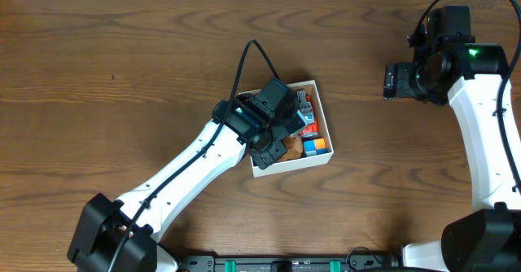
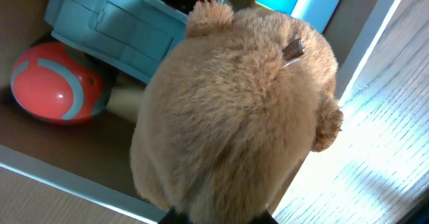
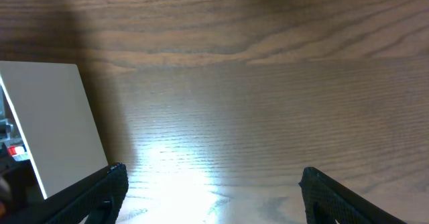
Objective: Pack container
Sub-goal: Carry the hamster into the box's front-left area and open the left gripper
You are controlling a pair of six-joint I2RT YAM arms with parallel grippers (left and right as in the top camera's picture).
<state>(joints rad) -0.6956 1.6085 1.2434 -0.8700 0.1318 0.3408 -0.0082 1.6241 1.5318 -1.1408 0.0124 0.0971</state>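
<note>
Container [image 1: 297, 167], mid-table [image 1: 122, 60], opening upward; square, sides slightly skewed. Left gripper [image 1: 275, 146] clenched on brown plush toy [image 2: 234, 110] at its near-left corner, crowding teal block [image 2: 114, 29] and red ball [image 2: 50, 83]. Right gripper [image 3: 214, 197] splayed, far right.

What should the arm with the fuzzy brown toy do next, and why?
Probably open the left gripper and let the plush toy go: it appears to be held high inside the container, beside the red ball.
</note>
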